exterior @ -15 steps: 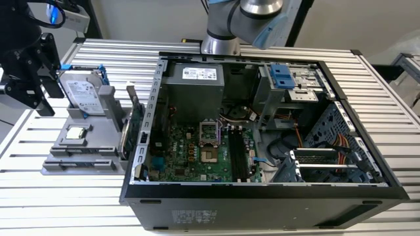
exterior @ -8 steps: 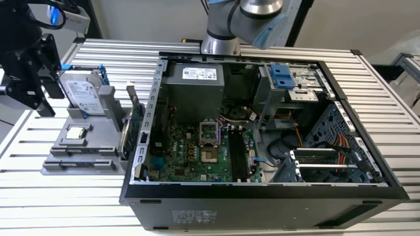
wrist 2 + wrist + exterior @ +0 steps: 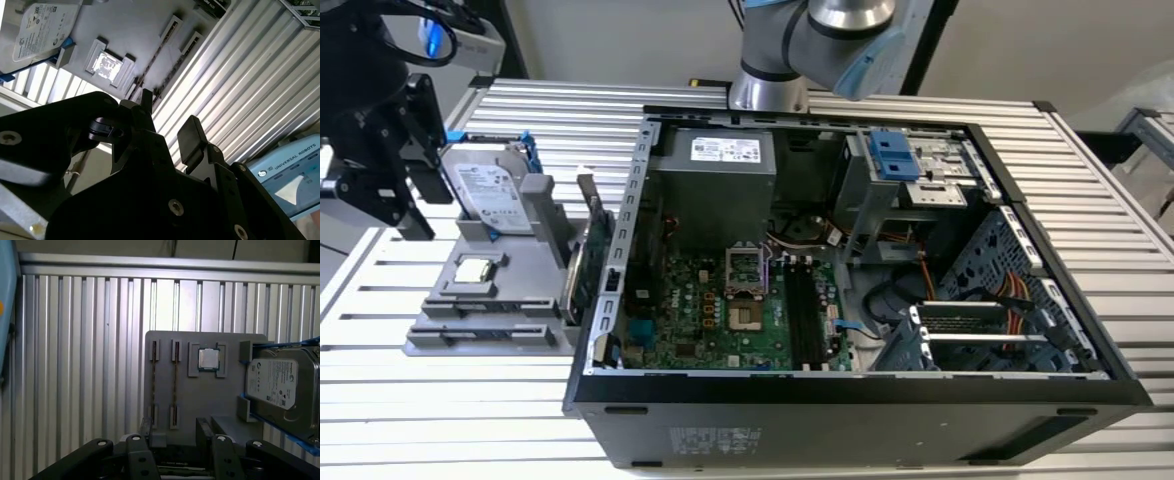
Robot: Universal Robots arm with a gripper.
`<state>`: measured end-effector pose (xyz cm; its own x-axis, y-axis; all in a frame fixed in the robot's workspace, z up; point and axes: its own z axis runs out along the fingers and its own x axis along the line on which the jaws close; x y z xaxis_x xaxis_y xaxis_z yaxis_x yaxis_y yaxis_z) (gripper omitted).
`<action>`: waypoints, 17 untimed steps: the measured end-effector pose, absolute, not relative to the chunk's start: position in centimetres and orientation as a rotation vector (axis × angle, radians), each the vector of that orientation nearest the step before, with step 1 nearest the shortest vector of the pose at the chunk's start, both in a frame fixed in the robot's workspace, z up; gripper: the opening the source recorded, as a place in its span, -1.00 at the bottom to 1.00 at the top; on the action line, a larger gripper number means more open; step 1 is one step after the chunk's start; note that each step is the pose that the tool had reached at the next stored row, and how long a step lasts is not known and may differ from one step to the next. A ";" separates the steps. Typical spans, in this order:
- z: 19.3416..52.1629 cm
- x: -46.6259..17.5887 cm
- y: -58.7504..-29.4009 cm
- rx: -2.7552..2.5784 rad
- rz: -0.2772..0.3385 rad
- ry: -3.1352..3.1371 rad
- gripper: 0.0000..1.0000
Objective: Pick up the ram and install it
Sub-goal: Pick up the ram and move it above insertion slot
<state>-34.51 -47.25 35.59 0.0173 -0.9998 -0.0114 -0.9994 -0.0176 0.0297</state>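
we see the pincer [image 3: 176,435] open and empty: in the first wrist view its two black fingers [image 3: 204,430] stand apart with bare holder showing between them, and the second wrist view shows the same gap. it hangs over the grey parts holder [image 3: 210,400] without touching anything, and we judge the spread is there so the fingers can straddle a thin board.

the ram [image 3: 175,385] is not yet picked up. it stands on its long edge in a narrow slot of the holder, so we see it only as a thin line held by a clip at each end. we think it is kept upright so that its two flat faces are open to a pinch from above. a second stick [image 3: 153,385] stands just beside it in a parallel slot. the gap of the pincer lines up with the ram rather than with its neighbour.

near them on the same holder a cpu [image 3: 208,359] lies flat in its recess and a hard drive [image 3: 280,385] leans in a blue frame. the holder rests on the slatted desk [image 3: 75,365].

in the exterior view the holder lies on the view's left, just beside the open computer case [image 3: 854,400]. the case lies on its side, so the motherboard [image 3: 707,310] and its long memory slots [image 3: 798,315] face up, well apart from the ram.
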 end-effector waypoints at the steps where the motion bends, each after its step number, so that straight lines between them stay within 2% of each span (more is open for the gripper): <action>1: 35.5 -34.5 -47.2 2.231 -0.045 -2.192 1.00; 17: 34.8 -34.5 -47.2 2.231 -0.045 -2.192 1.00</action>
